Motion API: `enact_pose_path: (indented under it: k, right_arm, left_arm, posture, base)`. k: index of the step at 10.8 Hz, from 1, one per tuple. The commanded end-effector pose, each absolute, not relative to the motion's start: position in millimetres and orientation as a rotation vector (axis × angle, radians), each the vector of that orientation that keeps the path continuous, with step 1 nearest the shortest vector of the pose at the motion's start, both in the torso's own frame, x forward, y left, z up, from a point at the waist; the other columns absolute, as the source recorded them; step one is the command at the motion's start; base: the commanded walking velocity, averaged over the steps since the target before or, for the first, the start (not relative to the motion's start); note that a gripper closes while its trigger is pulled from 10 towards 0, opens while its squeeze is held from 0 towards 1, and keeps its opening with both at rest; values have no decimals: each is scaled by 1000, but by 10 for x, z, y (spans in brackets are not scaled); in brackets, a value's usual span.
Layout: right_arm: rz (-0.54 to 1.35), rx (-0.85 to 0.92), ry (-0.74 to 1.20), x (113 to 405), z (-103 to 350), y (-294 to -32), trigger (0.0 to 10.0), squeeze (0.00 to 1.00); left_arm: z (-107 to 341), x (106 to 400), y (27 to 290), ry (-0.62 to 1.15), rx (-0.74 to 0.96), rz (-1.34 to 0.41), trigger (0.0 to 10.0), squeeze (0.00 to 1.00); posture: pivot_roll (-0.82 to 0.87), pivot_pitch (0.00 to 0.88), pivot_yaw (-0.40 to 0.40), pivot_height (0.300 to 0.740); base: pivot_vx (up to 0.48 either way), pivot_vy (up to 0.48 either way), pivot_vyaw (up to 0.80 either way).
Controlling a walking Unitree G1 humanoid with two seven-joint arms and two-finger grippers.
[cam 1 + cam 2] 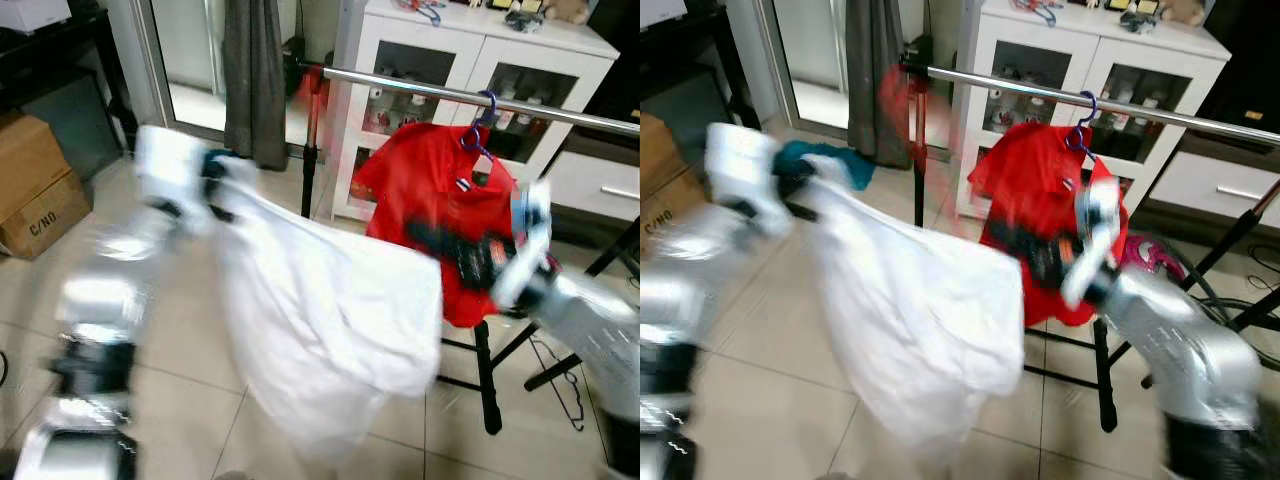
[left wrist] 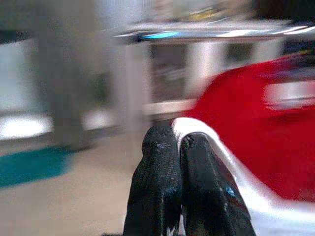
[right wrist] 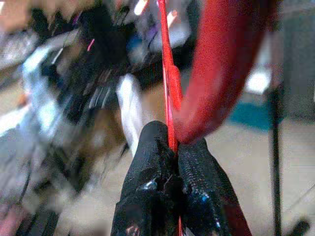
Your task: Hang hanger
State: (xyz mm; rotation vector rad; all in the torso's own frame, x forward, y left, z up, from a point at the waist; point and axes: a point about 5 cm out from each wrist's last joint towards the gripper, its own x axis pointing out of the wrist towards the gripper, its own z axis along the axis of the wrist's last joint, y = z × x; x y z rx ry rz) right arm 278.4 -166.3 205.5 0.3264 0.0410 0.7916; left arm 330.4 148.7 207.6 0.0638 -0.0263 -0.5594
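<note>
Left end effector (image 2: 178, 147) closed on a white cloth garment (image 1: 330, 320), right end effector (image 3: 172, 142) clamped on a red hanger (image 1: 430, 190), chrome rail (image 1: 450, 95) behind.

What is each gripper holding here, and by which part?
Left gripper pinches the white garment at its edge. Right gripper is shut on a red hanger's thin edge.

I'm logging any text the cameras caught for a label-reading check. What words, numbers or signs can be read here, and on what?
"C/NO." in black, on the cardboard box on the floor at the robot's left.
The small tag at the collar of the red shirt on the rail: too small to read.
Items inside the white cabinet: too blurred to read.
</note>
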Motion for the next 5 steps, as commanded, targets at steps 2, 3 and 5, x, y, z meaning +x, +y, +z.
enact_pose_path:
  k: [2,3,5]
  right_arm:
    - [645,350,2,2936,2046,-1620,0,0]
    - [620,364,-7,2966,2042,-1597,0,0]
    - [514,386,-21,3044,2021,-1581,0,0]
  left_arm:
    - [2207,3052,836,-93,-21,-879,0,0]
    - [2229,2990,724,-101,-39,-940,0,0]
    - [2257,2851,591,-107,-44,-1047,0,0]
  posture:
    - [-46,0,-46,740]
    - [-44,0,-45,740]
    - [-42,0,-44,740]
  base:
    - [0,0,0]
    - [0,0,0]
    - [0,0,0]
